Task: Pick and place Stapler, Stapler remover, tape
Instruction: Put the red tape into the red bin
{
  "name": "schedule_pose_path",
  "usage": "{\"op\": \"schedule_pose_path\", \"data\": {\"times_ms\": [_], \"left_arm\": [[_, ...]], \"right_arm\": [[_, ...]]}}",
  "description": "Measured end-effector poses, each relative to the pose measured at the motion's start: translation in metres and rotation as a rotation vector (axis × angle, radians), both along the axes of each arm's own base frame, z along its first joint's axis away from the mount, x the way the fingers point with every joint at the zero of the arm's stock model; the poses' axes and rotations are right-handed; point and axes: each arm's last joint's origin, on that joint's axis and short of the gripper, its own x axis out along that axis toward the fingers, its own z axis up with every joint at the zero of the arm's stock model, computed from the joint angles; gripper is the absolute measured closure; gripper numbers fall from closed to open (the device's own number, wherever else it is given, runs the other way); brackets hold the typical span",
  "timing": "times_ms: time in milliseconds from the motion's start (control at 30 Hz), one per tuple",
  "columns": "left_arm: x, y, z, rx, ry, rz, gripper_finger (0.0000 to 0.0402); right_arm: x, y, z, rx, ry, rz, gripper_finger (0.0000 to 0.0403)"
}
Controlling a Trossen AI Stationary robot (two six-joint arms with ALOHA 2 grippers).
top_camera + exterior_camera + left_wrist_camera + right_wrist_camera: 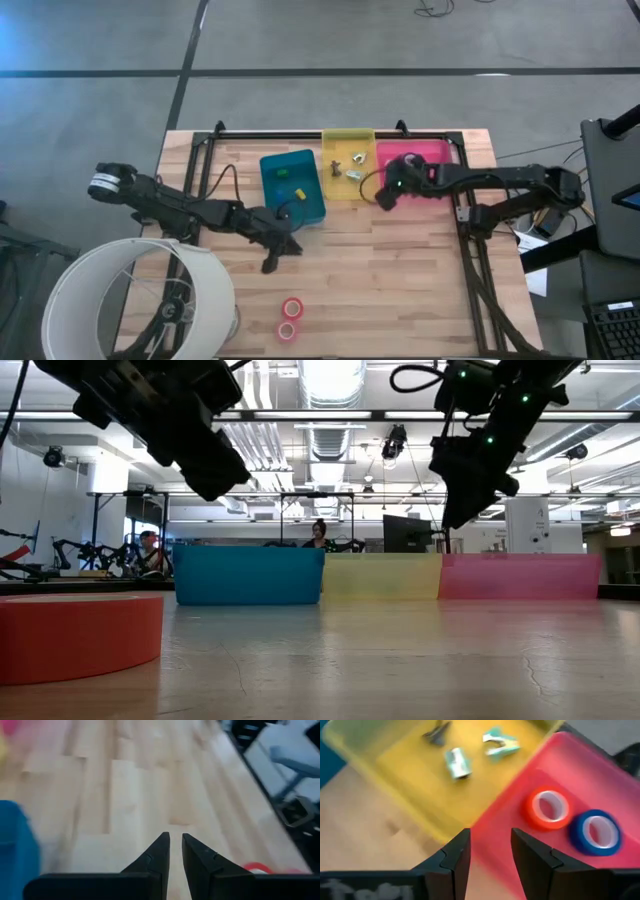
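Observation:
Two pinkish-red tape rolls (291,307) (287,330) lie flat on the wooden table near its front edge. One of them shows in the left wrist view (257,867). My left gripper (174,837) hangs shut and empty above bare table, just in front of the blue bin (293,185). My right gripper (490,832) hangs open and empty above the edge where the yellow bin (410,780) meets the pink bin (600,780). The pink bin holds a red roll (547,807) and a blue roll (595,832). Stapler removers (497,742) lie in the yellow bin. A small green thing and a small yellow one lie in the blue bin; whether they are the stapler I cannot tell.
A large white lampshade (140,300) stands at the table's front left corner. The three bins stand side by side along the far edge. Bare wood (400,270) stretches across the middle and right of the table.

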Motion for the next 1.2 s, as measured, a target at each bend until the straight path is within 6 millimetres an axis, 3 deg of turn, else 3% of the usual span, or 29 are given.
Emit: {"op": "schedule_pose_path", "data": {"times_ms": [267,667,933,1200], "left_arm": [[0.002,-0.015,-0.012,-0.072,0.042,-0.213,0.0348],[0.035,-0.037,-0.045,-0.107,0.115,-0.277,0.0348],[0.060,-0.050,-0.053,-0.207,0.199,-0.243,0.0348],[0.059,-0.063,-0.039,-0.173,0.323,-0.193,0.0348]], "right_arm": [[0.014,0.025,-0.017,0.013,0.069,0.109,0.0255],[0.019,0.025,-0.029,-0.026,0.177,0.184,0.0257],[0.012,0.026,-0.008,-0.106,0.166,0.309,0.0254],[0.009,0.025,0.028,-0.251,0.096,0.349,0.0252]]}}
